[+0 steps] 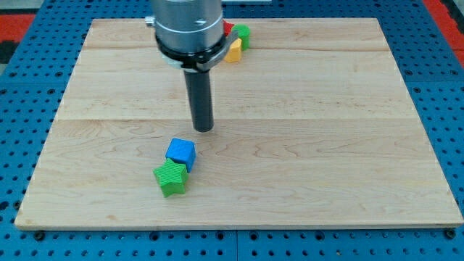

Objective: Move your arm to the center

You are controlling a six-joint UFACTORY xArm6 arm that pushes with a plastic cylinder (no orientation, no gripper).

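Observation:
My tip (204, 129) rests on the wooden board (326, 138) a little left of the board's middle. A blue cube (181, 153) lies just below and left of the tip, apart from it. A green block (171, 178) touches the blue cube on its lower left. At the view's top, partly hidden behind the arm's grey body (187, 29), sit a yellow block (233, 50), a green block (241, 35) and a red block (227, 28).
The board lies on a blue perforated table (22, 87). A red area (446, 18) shows at the view's top right corner.

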